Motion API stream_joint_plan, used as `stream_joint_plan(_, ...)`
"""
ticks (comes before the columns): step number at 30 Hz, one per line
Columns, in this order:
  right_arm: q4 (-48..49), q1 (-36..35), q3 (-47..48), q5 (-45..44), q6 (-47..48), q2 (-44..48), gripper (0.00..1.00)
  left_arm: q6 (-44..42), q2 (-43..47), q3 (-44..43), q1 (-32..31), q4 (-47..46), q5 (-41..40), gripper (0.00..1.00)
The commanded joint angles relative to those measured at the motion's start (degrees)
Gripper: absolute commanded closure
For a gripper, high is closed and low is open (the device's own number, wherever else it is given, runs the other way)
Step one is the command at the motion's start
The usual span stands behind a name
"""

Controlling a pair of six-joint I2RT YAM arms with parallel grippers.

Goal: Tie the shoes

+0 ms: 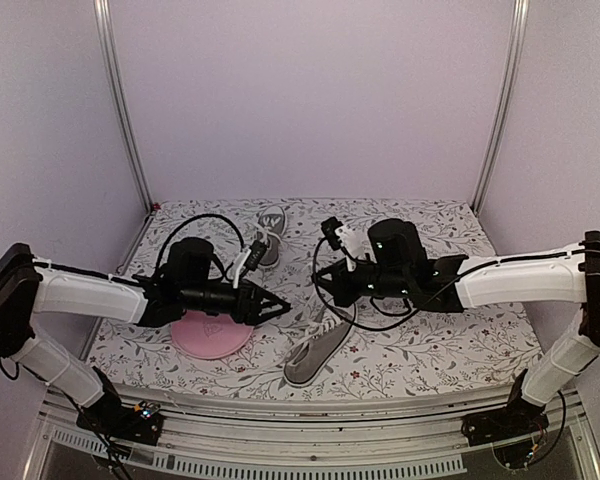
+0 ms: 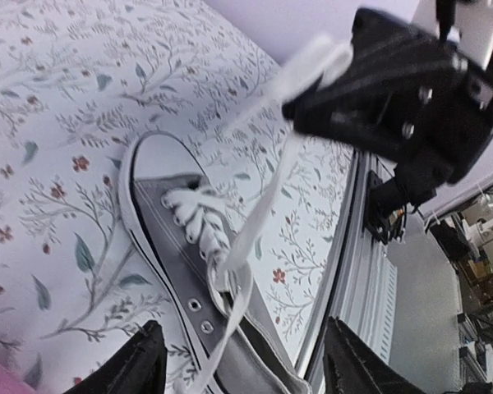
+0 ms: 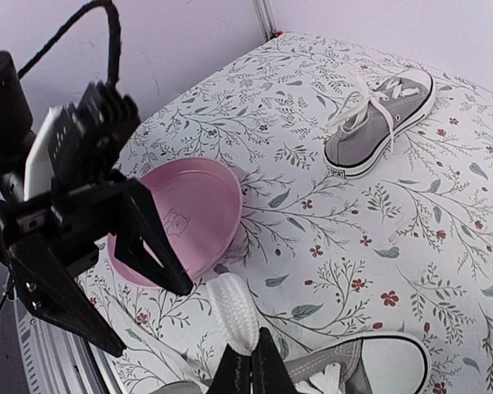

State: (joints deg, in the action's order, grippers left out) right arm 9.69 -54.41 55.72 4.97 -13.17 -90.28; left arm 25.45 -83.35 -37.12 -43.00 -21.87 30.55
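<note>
Overhead, the near shoe (image 1: 315, 355) lies just right of the pink plate (image 1: 210, 338), and the far shoe (image 1: 270, 228) sits well behind the plate. From my left wrist, my left gripper (image 2: 242, 345) stands spread and empty over the near shoe, whose lace (image 2: 263, 205) runs up loose. From my right wrist, my right gripper (image 3: 251, 357) pinches that lace beside the plate. No knot shows yet, and the far shoe's laces look untied too.

Untied grey canvas pair on the flowered tabletop (image 1: 430, 350): near shoe (image 1: 315, 358) and far shoe (image 1: 270, 232), well apart.
The near shoe sits on its sole, slantwise close to the front edge, white toe cap and rim showing, one white lace (image 2: 259, 213) drawn up off it into the air. The far shoe stands upright toward the back, its loose laces splayed beside it.
</note>
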Motion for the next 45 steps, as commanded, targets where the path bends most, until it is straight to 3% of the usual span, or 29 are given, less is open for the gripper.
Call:
stream_joint_plan(1, 1.9, 0.3, -4.3, -4.3, -4.2, 4.7, 0.98, 5.6, -2.9, 4.1, -5.6, -7.9, 1.5, 0.35)
stream_joint_plan(13, 5.5, 0.3, -10.1, -4.1, -7.3, 11.6, 0.98, 13.6, -16.1, 5.0, -13.0, -19.4, 4.9, 0.35)
stream_joint_plan(20, 5.3, 0.2, -10.6, -5.1, -7.0, 13.9, 0.98, 15.2, -20.0, 3.3, -15.7, -21.4, 4.9, 0.36)
stream_joint_plan(25, 4.7, 0.2, -11.8, -7.1, -7.3, 15.5, 0.98, 11.6, -15.0, 1.6, -15.7, -10.9, -5.1, 0.38)
stream_joint_plan(30, 4.5, 0.2, -12.7, -8.2, -7.8, 16.7, 0.98, 7.0, -10.5, -2.4, -16.8, 2.0, -17.0, 0.55)
stream_joint_plan(35, 4.6, 0.2, -12.7, -8.0, -8.0, 15.8, 0.98, 5.2, -11.4, -5.2, -17.2, 4.9, -17.2, 0.62)
stream_joint_plan(42, 4.7, 0.2, -12.8, -7.7, -7.9, 15.8, 0.98, 4.1, -14.4, -8.3, -19.0, 9.1, -19.9, 0.57)
stream_joint_plan(45, 4.7, 0.3, -13.0, -8.0, -7.8, 16.3, 0.98, 4.1, -14.6, -8.6, -19.2, 9.8, -22.1, 0.66)
